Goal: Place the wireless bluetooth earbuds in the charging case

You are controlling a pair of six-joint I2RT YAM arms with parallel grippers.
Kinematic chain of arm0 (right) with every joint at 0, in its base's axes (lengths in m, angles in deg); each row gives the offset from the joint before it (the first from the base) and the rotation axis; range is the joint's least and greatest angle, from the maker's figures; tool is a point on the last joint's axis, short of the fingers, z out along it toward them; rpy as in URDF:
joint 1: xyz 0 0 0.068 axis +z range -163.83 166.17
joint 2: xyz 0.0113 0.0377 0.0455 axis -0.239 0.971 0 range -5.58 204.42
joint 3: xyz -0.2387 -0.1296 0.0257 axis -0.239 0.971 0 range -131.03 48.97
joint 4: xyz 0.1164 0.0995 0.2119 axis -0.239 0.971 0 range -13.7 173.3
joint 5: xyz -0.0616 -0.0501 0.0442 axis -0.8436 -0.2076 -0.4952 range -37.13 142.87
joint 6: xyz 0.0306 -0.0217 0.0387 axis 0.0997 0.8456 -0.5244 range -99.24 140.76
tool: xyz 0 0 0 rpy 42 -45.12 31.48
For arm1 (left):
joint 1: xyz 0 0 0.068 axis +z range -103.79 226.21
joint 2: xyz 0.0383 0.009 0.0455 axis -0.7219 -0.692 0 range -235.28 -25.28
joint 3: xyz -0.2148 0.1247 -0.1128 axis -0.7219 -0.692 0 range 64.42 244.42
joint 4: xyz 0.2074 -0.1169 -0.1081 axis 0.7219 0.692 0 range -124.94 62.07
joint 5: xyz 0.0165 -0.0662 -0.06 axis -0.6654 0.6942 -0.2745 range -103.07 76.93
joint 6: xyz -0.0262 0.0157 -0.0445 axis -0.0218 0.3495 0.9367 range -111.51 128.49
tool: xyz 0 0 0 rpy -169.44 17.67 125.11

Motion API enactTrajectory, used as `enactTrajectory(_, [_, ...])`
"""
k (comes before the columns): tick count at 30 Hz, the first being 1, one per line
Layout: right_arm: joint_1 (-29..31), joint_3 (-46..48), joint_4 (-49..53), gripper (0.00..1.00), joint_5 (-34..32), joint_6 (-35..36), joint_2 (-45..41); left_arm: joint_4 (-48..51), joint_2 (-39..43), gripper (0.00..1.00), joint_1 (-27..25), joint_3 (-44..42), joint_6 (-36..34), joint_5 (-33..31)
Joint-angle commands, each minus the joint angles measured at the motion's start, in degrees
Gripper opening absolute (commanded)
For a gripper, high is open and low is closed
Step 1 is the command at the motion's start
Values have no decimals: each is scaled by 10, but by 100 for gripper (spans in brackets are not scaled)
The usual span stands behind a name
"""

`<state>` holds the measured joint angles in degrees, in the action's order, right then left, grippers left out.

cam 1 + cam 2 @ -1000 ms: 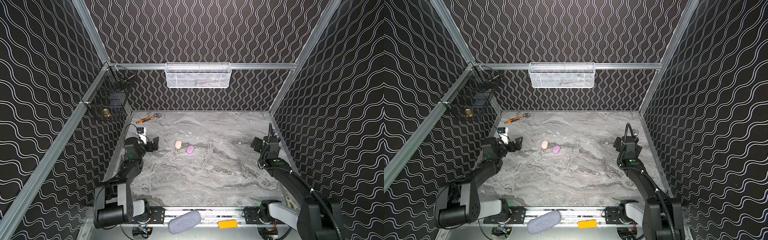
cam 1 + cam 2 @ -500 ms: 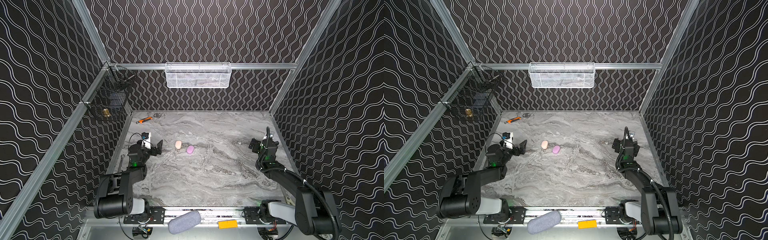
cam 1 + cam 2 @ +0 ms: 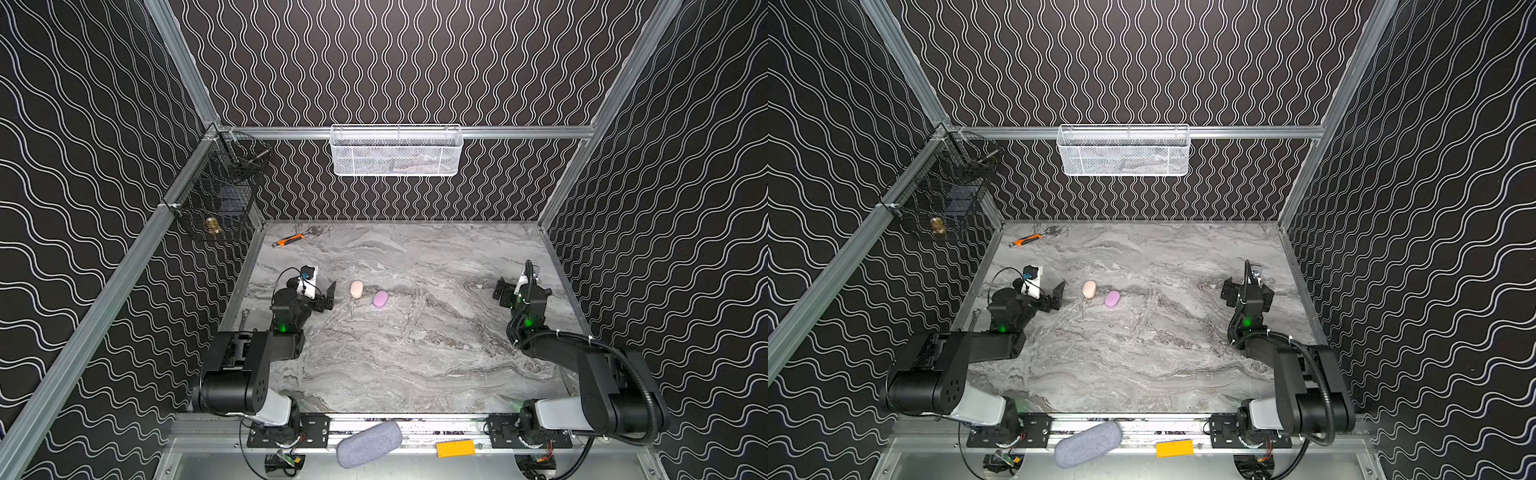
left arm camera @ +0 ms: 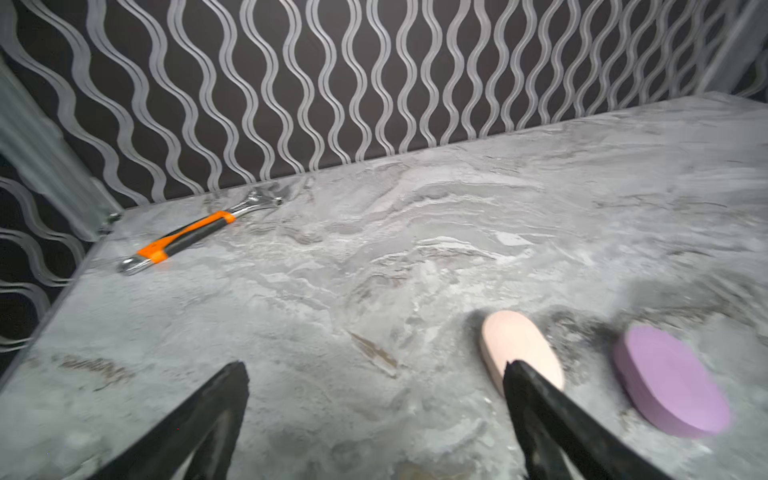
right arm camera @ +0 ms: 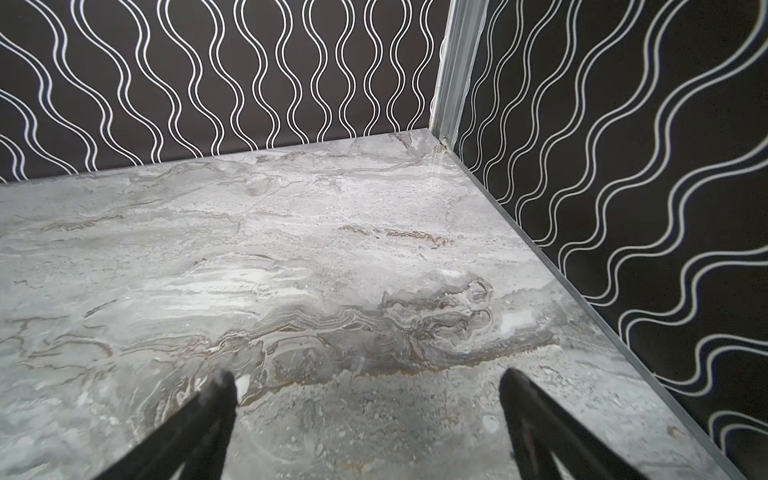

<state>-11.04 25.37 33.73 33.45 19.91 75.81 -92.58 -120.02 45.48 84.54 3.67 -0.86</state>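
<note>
The cream case (image 3: 356, 289) and the lilac case (image 3: 380, 299) are lying closed, side by side but apart, on the left half of the marbled surface (image 3: 415, 353), about midway between its far and near edges. The earbuds are not showing in any view. The left end effector (image 3: 326, 296) is hanging low near the left edge, jaws spread wide and empty. In the left wrist view one black fingertip (image 4: 532, 399) is overlapping the cream case's end; they are not touching. The right end effector (image 3: 500, 293) is hovering near the right edge, jaws wide apart, gripping nothing. An orange-handled wrench (image 3: 293, 240) is lying by the far left corner.
</note>
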Motion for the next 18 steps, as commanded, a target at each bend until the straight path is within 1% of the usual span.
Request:
enactTrajectory(1, [-1,6,-78,100,12,12,26,-26,-3,99,-1,0,-10,-10])
enactTrajectory(3, [-1,21,-121,100,12,12,49,-27,-3,99,-1,0,-10,-9])
enactTrajectory(4, [-1,32,-163,100,15,20,59,-27,-4,99,-1,0,-10,-10])
enactTrajectory(7, [-8,36,-135,100,31,6,44,-27,-4,99,-1,1,-11,-10])
enactTrajectory(9, [-8,47,-177,100,34,13,52,-27,-4,99,-1,0,-10,-9])
enactTrajectory(12, [-9,49,-167,100,41,10,46,-27,-3,99,-1,-1,-9,-10])
enactTrajectory(16, [-20,96,-242,100,74,6,47,-27,-2,99,-1,-1,-9,-10])
enactTrajectory(17, [-21,99,-265,100,78,16,61,-27,-2,99,-1,-2,-8,-10])
enactTrajectory(18, [-21,107,-315,100,82,23,80,-27,-2,99,-1,-2,-8,-10])
